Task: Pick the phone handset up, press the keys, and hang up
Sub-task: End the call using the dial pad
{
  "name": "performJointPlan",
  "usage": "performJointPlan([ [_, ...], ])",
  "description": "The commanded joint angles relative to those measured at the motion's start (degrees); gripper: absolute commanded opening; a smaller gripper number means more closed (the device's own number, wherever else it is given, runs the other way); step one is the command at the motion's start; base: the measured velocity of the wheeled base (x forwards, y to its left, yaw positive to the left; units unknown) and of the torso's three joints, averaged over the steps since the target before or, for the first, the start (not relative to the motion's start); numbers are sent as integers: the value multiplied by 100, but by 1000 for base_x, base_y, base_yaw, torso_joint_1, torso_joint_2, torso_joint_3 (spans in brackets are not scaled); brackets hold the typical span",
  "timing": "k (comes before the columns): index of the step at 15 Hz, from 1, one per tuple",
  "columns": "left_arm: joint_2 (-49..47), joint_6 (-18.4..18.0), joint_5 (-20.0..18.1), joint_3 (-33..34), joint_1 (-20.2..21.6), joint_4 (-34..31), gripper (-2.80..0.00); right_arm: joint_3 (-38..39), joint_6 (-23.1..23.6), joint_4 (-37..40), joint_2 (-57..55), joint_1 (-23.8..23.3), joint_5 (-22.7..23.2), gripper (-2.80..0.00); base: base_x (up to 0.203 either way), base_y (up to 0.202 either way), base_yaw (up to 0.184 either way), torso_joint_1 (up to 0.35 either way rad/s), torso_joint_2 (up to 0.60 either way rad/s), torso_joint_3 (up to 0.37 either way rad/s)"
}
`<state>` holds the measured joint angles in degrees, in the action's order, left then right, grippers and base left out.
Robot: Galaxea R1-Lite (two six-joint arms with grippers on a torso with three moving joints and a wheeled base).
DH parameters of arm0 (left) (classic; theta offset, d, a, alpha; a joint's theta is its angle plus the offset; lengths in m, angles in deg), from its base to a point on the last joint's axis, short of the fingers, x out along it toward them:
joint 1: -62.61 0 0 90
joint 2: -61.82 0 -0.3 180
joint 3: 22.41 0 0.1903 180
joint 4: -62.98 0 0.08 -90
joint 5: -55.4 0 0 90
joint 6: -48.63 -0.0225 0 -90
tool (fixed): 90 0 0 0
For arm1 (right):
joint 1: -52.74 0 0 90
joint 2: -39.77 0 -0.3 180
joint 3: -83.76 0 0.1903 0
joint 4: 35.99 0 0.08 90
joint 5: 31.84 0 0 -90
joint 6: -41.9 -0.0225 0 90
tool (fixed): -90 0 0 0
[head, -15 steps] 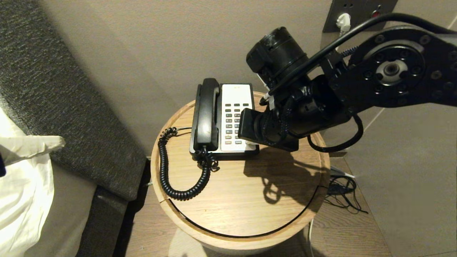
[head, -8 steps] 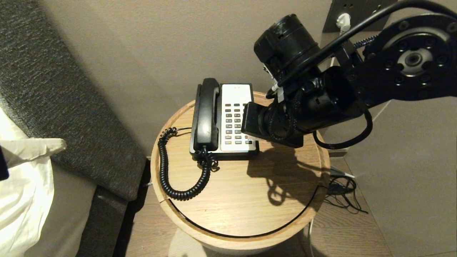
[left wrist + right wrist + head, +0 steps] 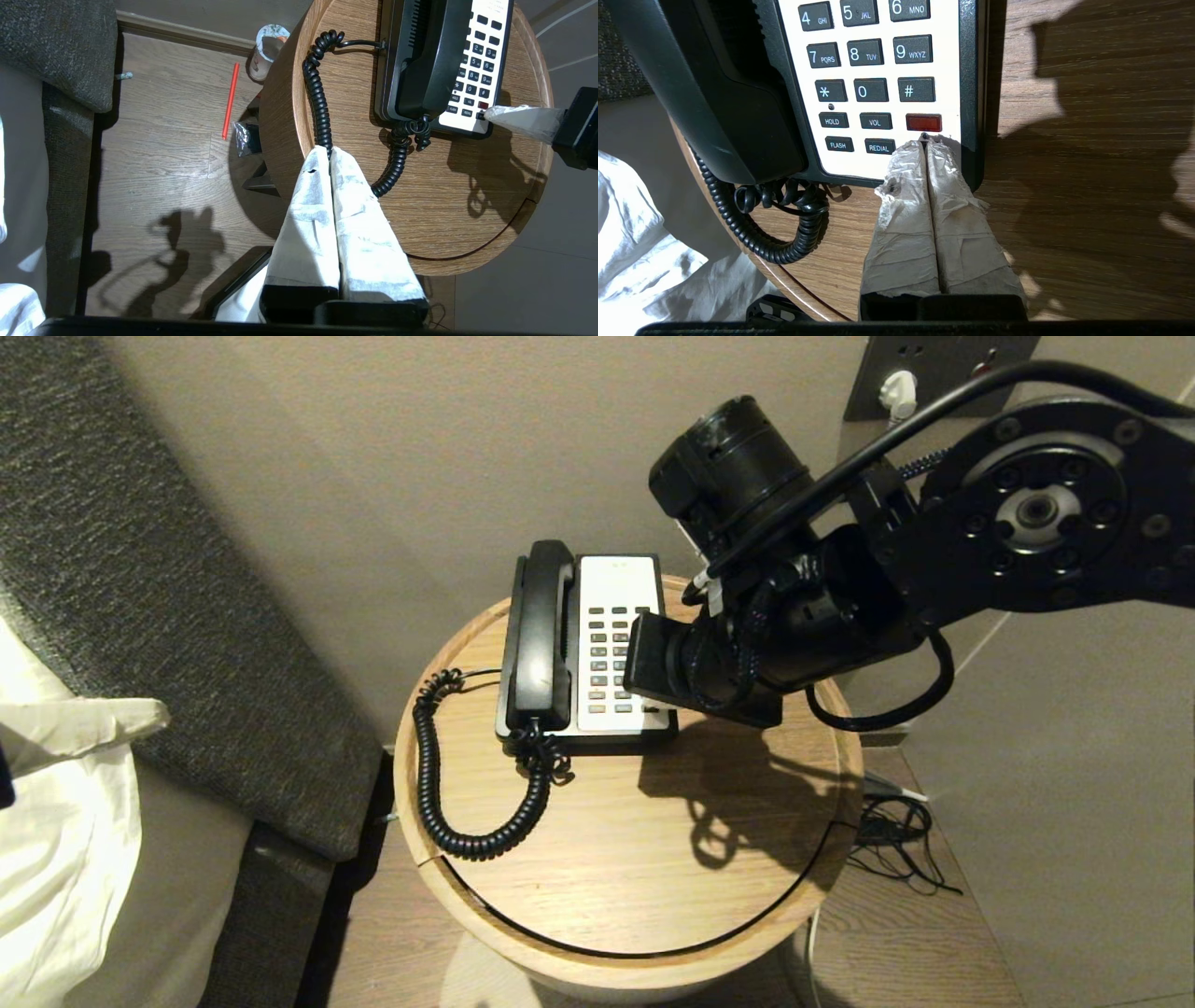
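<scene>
At the far left, a dark grey upholstered headboard (image 3: 140, 569) slopes down beside white bedding (image 3: 56, 821). On the wooden floor (image 3: 163, 154) left of the table lie a red straw (image 3: 230, 100) and a paper cup (image 3: 266, 49), seen only in the left wrist view. The left gripper (image 3: 329, 151) hovers well to the left of the round wooden side table (image 3: 653, 859), its white-wrapped fingers (image 3: 308, 224) clenched together on nothing.

The black coiled cord (image 3: 439, 784) loops across the left part of the tabletop and runs up to the phone handset (image 3: 540, 635). The handset lies seated in its cradle on the left side of the black-and-white phone base (image 3: 588, 733), which sits at the far side of the table.

Right of the handset, the keys (image 3: 611, 658) fill the white faceplate. The right gripper (image 3: 927, 147) reaches in from the right, its wrapped fingers (image 3: 957, 224) pressed shut, tips at the near-right corner of the keypad, just below the red button (image 3: 923, 122) and beside the REDIAL key (image 3: 879, 148). Whether the tips touch the faceplate cannot be told.

Further right, a wall socket panel (image 3: 934, 373) holds a white plug (image 3: 898, 387), and loose black cables (image 3: 896, 840) lie on the floor.
</scene>
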<state>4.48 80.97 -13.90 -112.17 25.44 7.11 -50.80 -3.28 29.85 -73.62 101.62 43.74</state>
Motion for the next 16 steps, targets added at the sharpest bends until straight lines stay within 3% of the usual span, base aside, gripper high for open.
performJointPlan([
  [1,3,17,13,26,-1,-16,-280,10,-34,24,-63,0,-8,-280,0,0,0,0,0,0],
  [16,-6,17,13,40,-1,-11,-280,1,-17,-2,50,8,-74,-280,0,0,0,0,0,0],
])
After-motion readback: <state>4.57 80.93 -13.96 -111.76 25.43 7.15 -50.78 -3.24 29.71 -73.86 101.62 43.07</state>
